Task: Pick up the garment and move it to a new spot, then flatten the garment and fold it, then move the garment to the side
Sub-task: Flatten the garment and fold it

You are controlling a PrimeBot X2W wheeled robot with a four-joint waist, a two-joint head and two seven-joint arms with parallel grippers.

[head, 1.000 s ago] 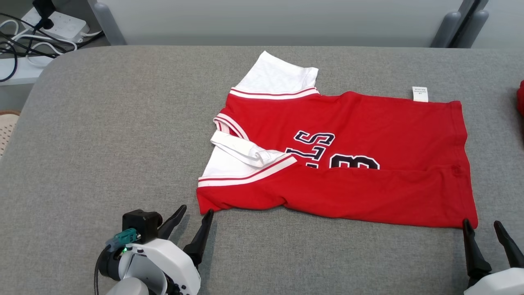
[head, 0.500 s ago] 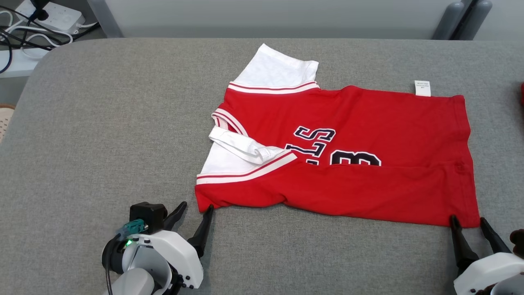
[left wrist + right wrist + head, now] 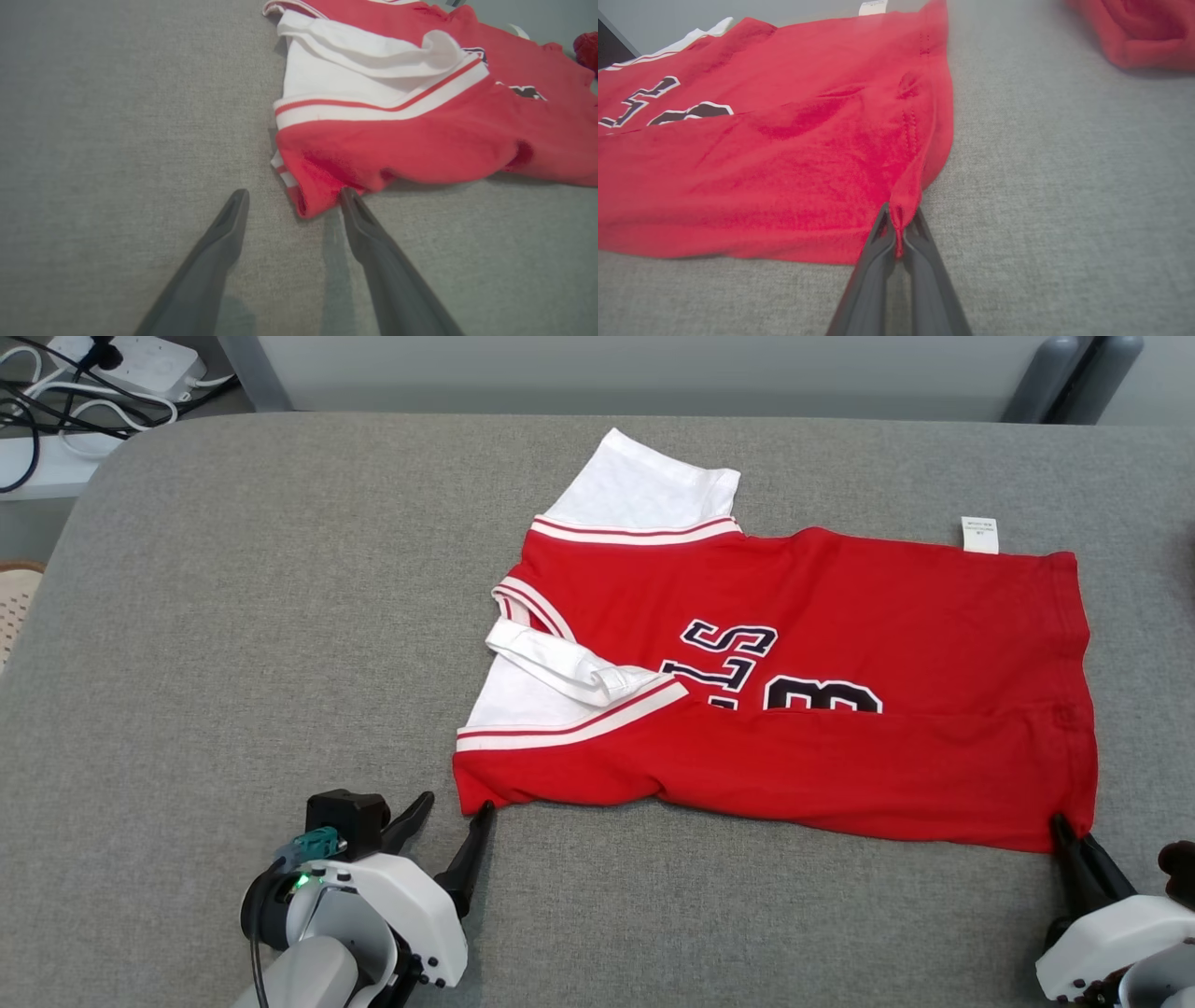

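My right gripper (image 3: 896, 219) pinches the soft, probably light shirt (image 3: 840, 616) by its hem corner; my open left gripper (image 3: 294, 193) should take the shoulder corner.

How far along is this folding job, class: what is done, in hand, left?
Done: the garment lies flat on the table, near side apparently folded over the lettering. In hand: right pincer shut on one near corner; left pincer open at the other. Left: finish folding, move it aside.

One red-and-white garment (image 3: 840, 663) on one grey table (image 3: 233, 616), bearing one white label (image 3: 979, 534). Grippers, two: left gripper (image 3: 456, 801) and right gripper (image 3: 1062, 823), two dark fingers (image 3: 219, 242) each. One further red cloth heap (image 3: 1134, 32); one white power strip (image 3: 149, 373).
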